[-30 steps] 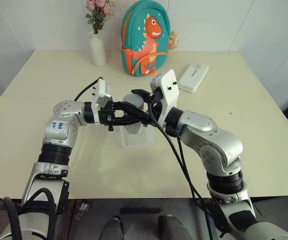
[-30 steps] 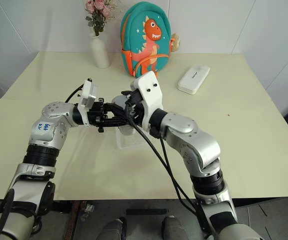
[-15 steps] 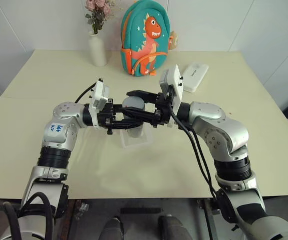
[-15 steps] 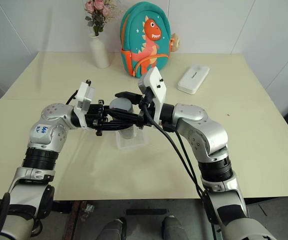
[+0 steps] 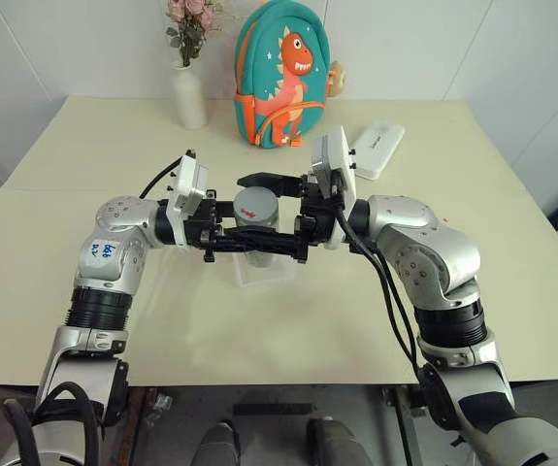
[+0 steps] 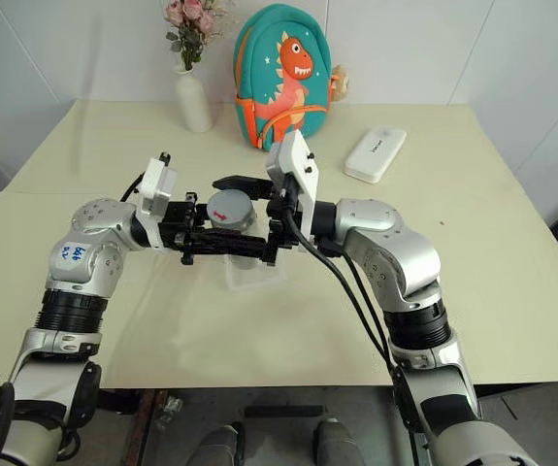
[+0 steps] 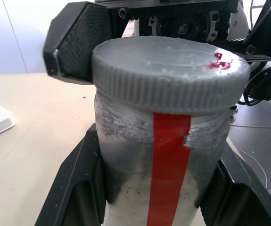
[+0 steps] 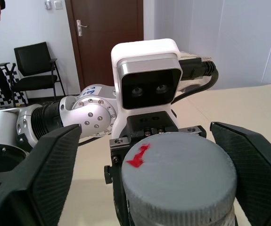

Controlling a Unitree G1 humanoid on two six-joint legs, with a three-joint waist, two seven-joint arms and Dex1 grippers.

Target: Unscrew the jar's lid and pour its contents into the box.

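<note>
Both arms reach inward, level, above the box. Left gripper clamps the jar by its body. Jar upright, lid on top. Right gripper spread wide around the lid, fingers not touching it.

Clear jar with a red vertical stripe, grey lid with small red marks. Far across the cream table: teal backpack with orange dinosaur, white vase, pink flowers.
</note>
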